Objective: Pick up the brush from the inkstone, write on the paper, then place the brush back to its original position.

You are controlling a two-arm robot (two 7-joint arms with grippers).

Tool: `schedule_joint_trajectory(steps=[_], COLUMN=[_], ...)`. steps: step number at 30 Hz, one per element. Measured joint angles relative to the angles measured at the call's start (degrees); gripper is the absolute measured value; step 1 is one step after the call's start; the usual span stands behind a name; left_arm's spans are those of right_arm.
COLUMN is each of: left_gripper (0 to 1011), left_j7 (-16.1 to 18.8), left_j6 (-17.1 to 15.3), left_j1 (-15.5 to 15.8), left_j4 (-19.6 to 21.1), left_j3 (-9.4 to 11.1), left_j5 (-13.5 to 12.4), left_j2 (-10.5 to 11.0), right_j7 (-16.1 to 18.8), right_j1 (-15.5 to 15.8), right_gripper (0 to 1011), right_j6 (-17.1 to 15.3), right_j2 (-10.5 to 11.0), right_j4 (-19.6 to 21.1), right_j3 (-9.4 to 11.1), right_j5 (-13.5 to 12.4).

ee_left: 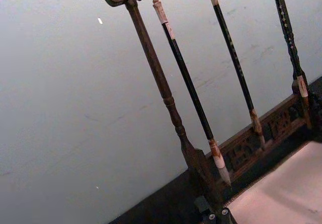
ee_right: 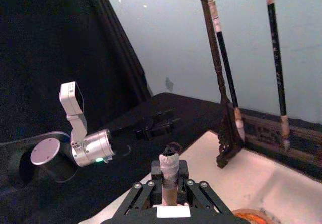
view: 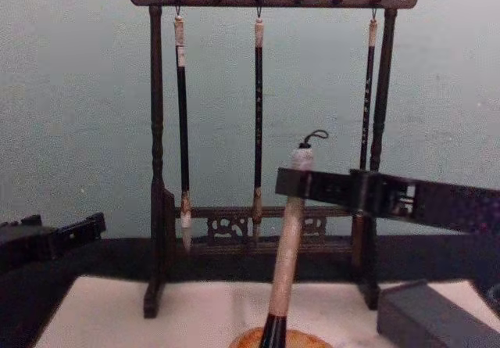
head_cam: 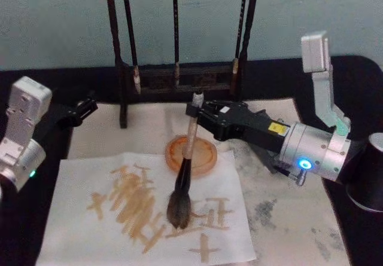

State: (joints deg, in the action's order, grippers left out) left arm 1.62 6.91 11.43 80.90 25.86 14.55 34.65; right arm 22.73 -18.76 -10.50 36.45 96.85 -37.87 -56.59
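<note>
One arm idles at the far left, its left gripper (head_cam: 81,109) hanging over the dark tabletop (head_cam: 57,78) just off the edge of the mat (head_cam: 287,212); its jaws are wide open. Next comes the paper (head_cam: 78,236), a white sheet lying on the mat's near left part and covered across its middle with tan strokes (head_cam: 128,203). The brush (head_cam: 187,158) stands over the sheet's right half, tilted so that its pale handle leans back toward the rack (head_cam: 122,98), and its bushy bristles seem to be down on the paper among the strokes. From the head view its black shaft crosses the near edge of the inkstone (head_cam: 206,152), a round orange dish sitting on the mat at the paper's far edge, so part of that rim is hidden. Behind it all the rack stands at the mat's back, with three slim brushes (head_cam: 175,33) hanging from its top bar, well above the mat and apart from one another. The right gripper (head_cam: 197,112) reaches in from the right with its jaws clenched on the brush's pale upper handle, just under the small dark loop. Its black body hangs over the mat to the right of the inkstone, close to the rack's base. Grey stains mark the bare mat at the near right.
</note>
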Motion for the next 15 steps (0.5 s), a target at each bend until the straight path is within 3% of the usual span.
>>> schedule_joint_trajectory(steps=[6,15], left_gripper=[1002,1002], left_j7=[0.0,0.0], left_j6=[0.0,0.0], left_j1=[0.0,0.0], left_j4=[0.0,0.0], left_j3=[0.0,0.0], left_j5=[0.0,0.0], left_j2=[0.0,0.0], right_j7=[0.3,0.3], right_j1=[0.2,1.9], right_gripper=[187,187], right_j6=[-0.7,-1.3], right_j2=[-0.4,0.7], right_j4=[-0.2,0.7], right_j3=[0.3,2.5], right_j5=[0.6,1.0])
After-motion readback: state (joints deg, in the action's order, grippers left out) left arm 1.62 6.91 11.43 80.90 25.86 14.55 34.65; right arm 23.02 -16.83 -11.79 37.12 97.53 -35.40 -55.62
